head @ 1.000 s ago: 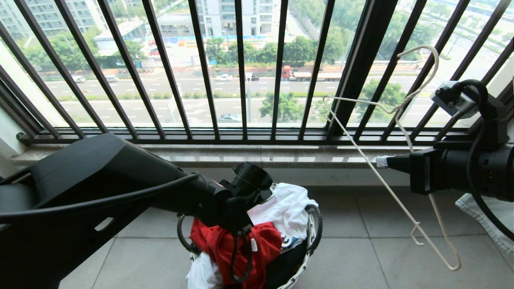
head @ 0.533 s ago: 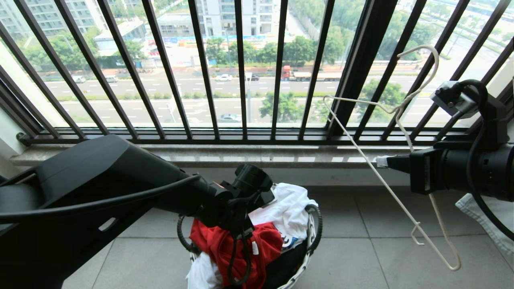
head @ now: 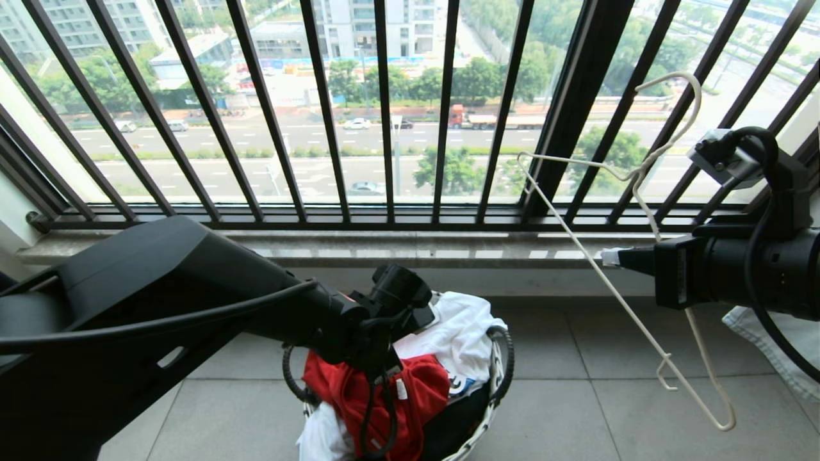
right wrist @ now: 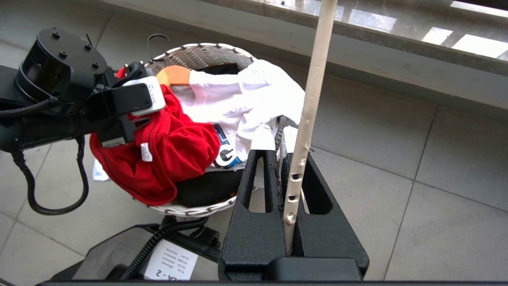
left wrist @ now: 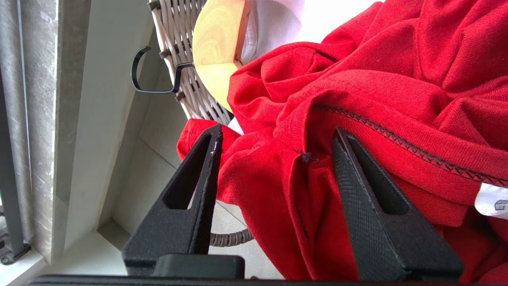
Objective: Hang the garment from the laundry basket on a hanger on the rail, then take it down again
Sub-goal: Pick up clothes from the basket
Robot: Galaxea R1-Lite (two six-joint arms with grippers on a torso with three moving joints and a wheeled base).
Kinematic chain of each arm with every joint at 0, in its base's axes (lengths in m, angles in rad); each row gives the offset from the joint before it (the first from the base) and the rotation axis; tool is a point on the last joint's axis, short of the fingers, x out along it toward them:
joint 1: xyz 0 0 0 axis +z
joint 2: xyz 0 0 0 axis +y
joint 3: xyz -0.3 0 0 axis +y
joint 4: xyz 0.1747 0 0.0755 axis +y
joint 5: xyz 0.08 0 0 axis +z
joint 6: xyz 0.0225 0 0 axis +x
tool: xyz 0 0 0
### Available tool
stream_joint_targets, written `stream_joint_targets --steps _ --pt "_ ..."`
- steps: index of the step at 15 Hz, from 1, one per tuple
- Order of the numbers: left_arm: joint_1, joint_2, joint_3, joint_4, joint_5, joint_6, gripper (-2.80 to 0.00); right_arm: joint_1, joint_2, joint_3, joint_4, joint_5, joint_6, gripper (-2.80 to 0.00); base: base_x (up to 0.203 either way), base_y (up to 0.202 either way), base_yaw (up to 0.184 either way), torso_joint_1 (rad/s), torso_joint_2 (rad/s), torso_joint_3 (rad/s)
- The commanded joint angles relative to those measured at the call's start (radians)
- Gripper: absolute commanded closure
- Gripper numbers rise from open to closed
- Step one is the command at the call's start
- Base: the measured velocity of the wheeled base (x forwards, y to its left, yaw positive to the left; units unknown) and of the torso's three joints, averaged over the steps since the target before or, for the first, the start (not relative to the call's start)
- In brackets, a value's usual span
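1. Barely shifting since the earlier frames, the left gripper (left wrist: 274, 139) is dipping a touch lower over the basket; everything else is staying put.
2. Garment (head: 416, 390) is lying bunched on top of the pile in the laundry basket (head: 501, 358), spilling over its near rim, with a white shirt (head: 458, 333) sitting behind it.
3. Left arm is reaching forward and down into the basket; its fingers (left wrist: 359, 186) are standing spread either side of a red fold, not yet pinching it.
4. Right gripper (right wrist: 286, 174) is holding level at the right, well apart from the basket, fingers pressed together on the hanger (head: 631, 301), which is hanging tilted with its hook up against the black railing (head: 384, 109).
5. Grey floor tiles (head: 564, 410) are lying open between basket and hanger; the window ledge (head: 384, 246) is running close behind the basket.
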Motion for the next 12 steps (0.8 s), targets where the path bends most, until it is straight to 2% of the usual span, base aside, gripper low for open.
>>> stream_joint_targets --steps 1,8,12 --pt "0.013 -0.011 0.032 0.0 0.003 0.002 0.0 0.0 0.001 0.0 0.001 0.0 -0.001 0.0 0.0 0.0 0.0 0.0 0.0 0.0" --pt "0.059 -0.09 0.072 0.001 0.0 -0.012 0.0 0.0 0.001 0.0 0.001 0.002 -0.001 0.0 0.0 0.0 0.0 0.0 0.0 0.0" --pt "0.068 -0.157 0.063 0.001 0.008 -0.062 0.0 0.0 -0.001 0.0 0.0 0.002 0.0 0.0 0.0 0.0 0.0 0.0 0.0 0.0"
